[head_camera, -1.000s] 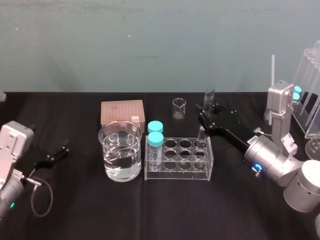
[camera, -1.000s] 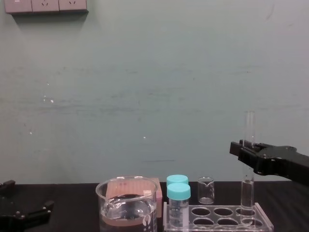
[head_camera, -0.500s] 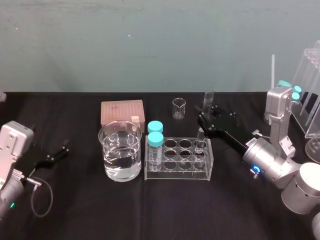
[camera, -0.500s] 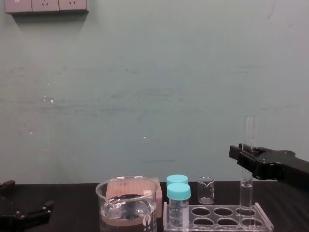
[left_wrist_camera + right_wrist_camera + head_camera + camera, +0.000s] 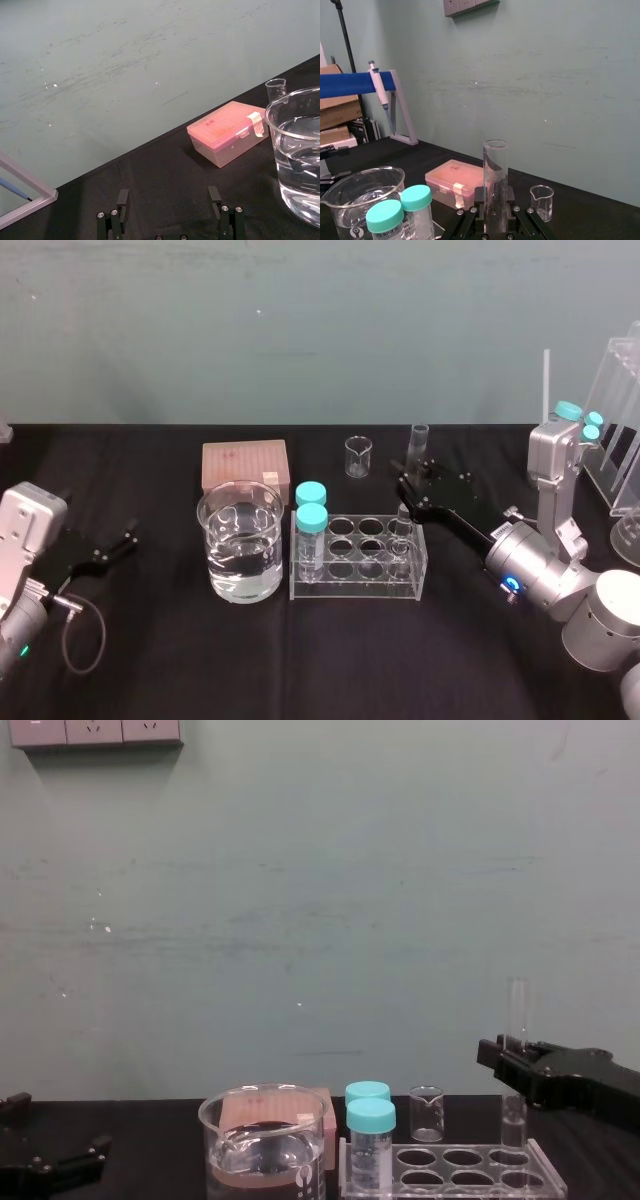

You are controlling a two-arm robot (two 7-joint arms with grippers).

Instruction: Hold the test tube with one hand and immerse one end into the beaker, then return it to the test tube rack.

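Black cloth covers the table in front of a pale green wall. From the head view, the test tube rack sits mid-table. The beaker, part full of clear liquid, is just to its left, and two capped vials stand in the rack's left-end holes. The right gripper reaches in from the right with its fingers closed on the test tube, which stands nearly upright with its lower end in the rack's far right hole. A pink box and a small beaker lie farther back. The left gripper rests at the table's left edge, well apart from everything. The left wrist view shows its two fingers spread wide with nothing between them, and beyond them the pink box and the beaker. The right wrist view shows the right gripper pinching the test tube around its middle, the open mouth rising above the fingers, with the vials and beaker to one side. From the chest view, the test tube is held upright by the right gripper over the right end of the test tube rack. Its lower end seems to pass into the top plate, though how deep it sits is hard to tell.
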